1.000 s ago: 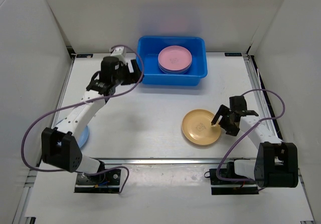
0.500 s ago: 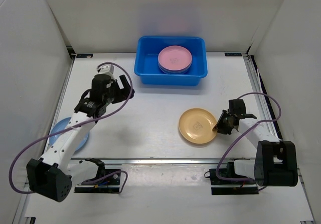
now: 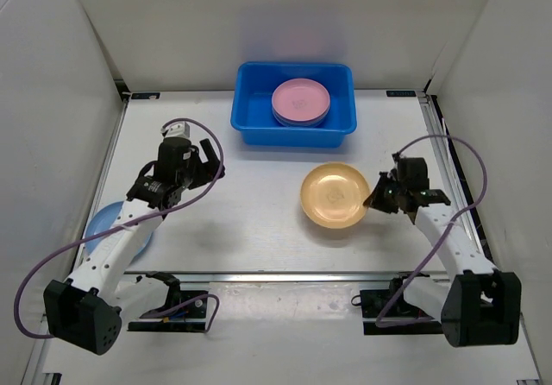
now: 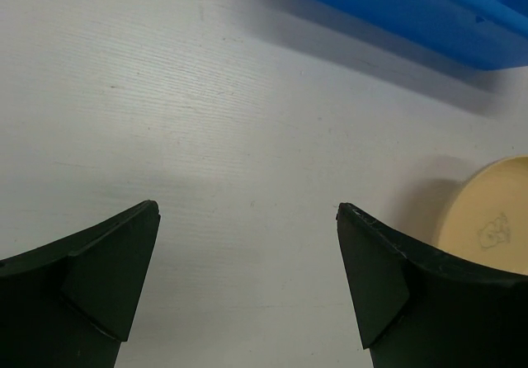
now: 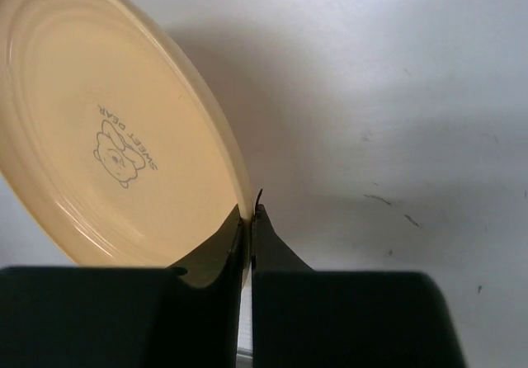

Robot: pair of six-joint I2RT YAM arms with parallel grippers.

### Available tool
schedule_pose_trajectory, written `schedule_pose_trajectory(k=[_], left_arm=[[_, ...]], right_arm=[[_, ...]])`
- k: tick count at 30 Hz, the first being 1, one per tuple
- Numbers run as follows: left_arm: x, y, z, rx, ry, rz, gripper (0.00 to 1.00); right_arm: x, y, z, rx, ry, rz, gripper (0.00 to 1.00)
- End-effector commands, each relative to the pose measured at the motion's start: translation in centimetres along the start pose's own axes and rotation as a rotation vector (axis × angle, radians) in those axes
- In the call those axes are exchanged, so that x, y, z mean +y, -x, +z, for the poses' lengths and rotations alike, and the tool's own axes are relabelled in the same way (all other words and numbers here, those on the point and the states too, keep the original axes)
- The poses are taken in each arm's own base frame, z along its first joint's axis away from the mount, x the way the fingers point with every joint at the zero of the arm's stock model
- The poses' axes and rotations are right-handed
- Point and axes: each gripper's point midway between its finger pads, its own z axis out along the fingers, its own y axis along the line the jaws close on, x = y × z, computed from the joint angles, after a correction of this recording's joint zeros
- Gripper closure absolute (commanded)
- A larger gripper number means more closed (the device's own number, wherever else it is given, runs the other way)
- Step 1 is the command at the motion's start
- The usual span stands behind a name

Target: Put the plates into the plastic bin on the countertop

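- Countertop [image 3: 259,230], lower left of the top view: light-blue plate [image 3: 97,226] lies flat, partly hidden under the left arm. Not yet binned, and nothing grips it.
- Left gripper [image 4: 247,215], left of centre in the top view: fingers spread wide with nothing between them. Its wrist view shows only white surface between the fingers. It is close to neither loose plate. Judged free to take the light-blue plate.
- Plastic bin [image 3: 250,124], upper centre, near the back wall: one stack sits in its right half, with a pink plate [image 3: 300,100] on top. Purplish edges show beneath it, but the count is not readable. Blue floor shows in the left half, so there is room for more.
- Orange-yellow plate [image 3: 333,195], right of centre, below the bin: it is pinched at its right rim. The shadow beside it in the right wrist view suggests it is tilted and lifted off the surface, but full clearance cannot be confirmed. It is well apart from the bin.
- Right gripper [image 5: 250,215], right side of the top view: fingers clenched on the orange-yellow plate's rim, one on each face of the lip.
- Tally (judgement): one stack in the bin, one plate in the grip, one waiting. Two plates on view are left to do: carry the orange-yellow one to the bin and release it, then fetch the light-blue one.
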Motion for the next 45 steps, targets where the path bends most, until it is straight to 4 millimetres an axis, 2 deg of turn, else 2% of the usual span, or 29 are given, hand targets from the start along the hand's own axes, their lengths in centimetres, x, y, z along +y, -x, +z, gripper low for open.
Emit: schedule_pose_trajectory(k=[1, 2, 3, 5, 8, 9, 10, 11, 12, 13, 14, 15, 16, 17, 18, 19, 20, 21, 22, 23, 24, 25, 26, 28, 29, 32, 34, 42, 45], left_arm=[[0.6, 0.5, -0.3, -0.023, 0.031, -0.018, 0.01], [0.6, 0.6, -0.1, -0.023, 0.034, -0.019, 0.01], [0.8, 0.7, 0.0, -0.024, 0.042, -0.021, 0.01], [1.0, 0.9, 0.4, -0.020, 0.057, -0.027, 0.01], [1.6, 1.1, 0.9, -0.014, 0.081, -0.037, 0.01], [2.0, 1.3, 1.2, -0.014, 0.092, -0.047, 0.01], [2.3, 1.2, 1.4, -0.004, 0.104, -0.047, 0.01], [2.5, 1.5, 1.5, -0.009, 0.108, -0.063, 0.01], [2.9, 1.5, 1.6, -0.008, 0.119, -0.068, 0.01], [3.1, 1.6, 1.6, -0.010, 0.126, -0.079, 0.01], [3.4, 1.8, 1.7, -0.016, 0.133, -0.094, 0.01], [4.3, 2.0, 1.7, -0.024, 0.162, -0.117, 0.01], [4.9, 2.1, 1.5, -0.027, 0.184, -0.136, 0.01], [5.7, 2.0, 1.3, -0.024, 0.215, -0.165, 0.01], [7.3, 2.1, 1.2, -0.032, 0.272, -0.198, 0.01], [8.1, 2.1, 1.0, -0.033, 0.302, -0.223, 0.01], [9.0, 1.6, 0.8, -0.017, 0.336, -0.255, 0.01], [10.0, 1.2, 0.7, -0.009, 0.371, -0.278, 0.01], [11.5, 1.2, 0.4, -0.011, 0.412, -0.318, 0.01], [12.6, 0.5, 0.2, 0.011, 0.449, -0.346, 0.01], [14.5, 0.4, -0.1, 0.012, 0.500, -0.395, 0.01], [15.2, 0.0, -0.4, 0.023, 0.525, -0.412, 0.01], [16.2, -0.2, -0.5, 0.033, 0.551, -0.435, 0.01], [18.6, -0.6, -1.4, 0.042, 0.623, -0.503, 0.01], [19.3, -1.0, -1.6, 0.053, 0.646, -0.522, 0.01], [22.1, -1.8, -2.6, 0.059, 0.715, -0.588, 0.01], [23.7, -2.4, -3.4, 0.064, 0.752, -0.624, 0.01], [26.9, -3.6, -4.8, 0.071, 0.824, -0.703, 0.01], [27.5, -3.6, -5.7, 0.055, 0.833, -0.719, 0.01]], right_arm=[[6.0, 4.5, -4.6, -0.141, 0.203, -0.198, 1.00], [7.3, 4.9, -5.5, -0.155, 0.247, -0.235, 1.00], [8.9, 6.4, -7.0, -0.205, 0.285, -0.263, 1.00], [10.9, 7.9, -8.3, -0.243, 0.343, -0.298, 1.00], [14.4, 12.8, -10.6, -0.358, 0.409, -0.352, 1.00], [14.8, 13.8, -9.5, -0.346, 0.401, -0.349, 1.00], [15.5, 15.4, -9.4, -0.380, 0.404, -0.355, 1.00], [16.4, 17.9, -8.8, -0.401, 0.389, -0.346, 1.00], [16.8, 19.4, -8.3, -0.411, 0.377, -0.340, 1.00], [18.3, 22.0, -9.5, -0.467, 0.387, -0.344, 1.00], [18.5, 23.5, -8.9, -0.484, 0.367, -0.336, 1.00], [18.3, 24.6, -6.2, -0.449, 0.337, -0.314, 1.00], [19.9, 26.9, -7.0, -0.497, 0.350, -0.319, 1.00], [19.6, 27.7, -3.9, -0.465, 0.314, -0.300, 1.00], [19.9, 28.5, -2.8, -0.463, 0.303, -0.286, 1.00], [21.1, 30.5, -3.5, -0.507, 0.315, -0.288, 1.00], [20.9, 30.5, 0.0, -0.460, 0.294, -0.274, 1.00], [21.3, 31.1, 1.1, -0.462, 0.281, -0.273, 1.00], [22.3, 32.3, 1.0, -0.479, 0.286, -0.275, 1.00], [21.9, 32.1, 4.5, -0.437, 0.261, -0.260, 1.00], [23.1, 33.4, 4.1, -0.473, 0.256, -0.258, 1.00], [23.2, 33.9, 4.9, -0.477, 0.245, -0.256, 1.00], [22.7, 33.4, 7.9, -0.442, 0.220, -0.240, 1.00], [24.0, 34.5, 8.2, -0.487, 0.227, -0.230, 1.00], [23.8, 34.0, 9.9, -0.471, 0.217, -0.215, 1.00], [22.6, 34.3, 11.3, -0.493, 0.151, -0.179, 1.00], [20.9, 34.5, 12.1, -0.498, 0.086, -0.166, 1.00], [18.7, 32.7, 16.2, -0.426, 0.019, -0.167, 0.93], [18.2, 32.5, 16.8, -0.421, 0.004, -0.160, 0.87]])
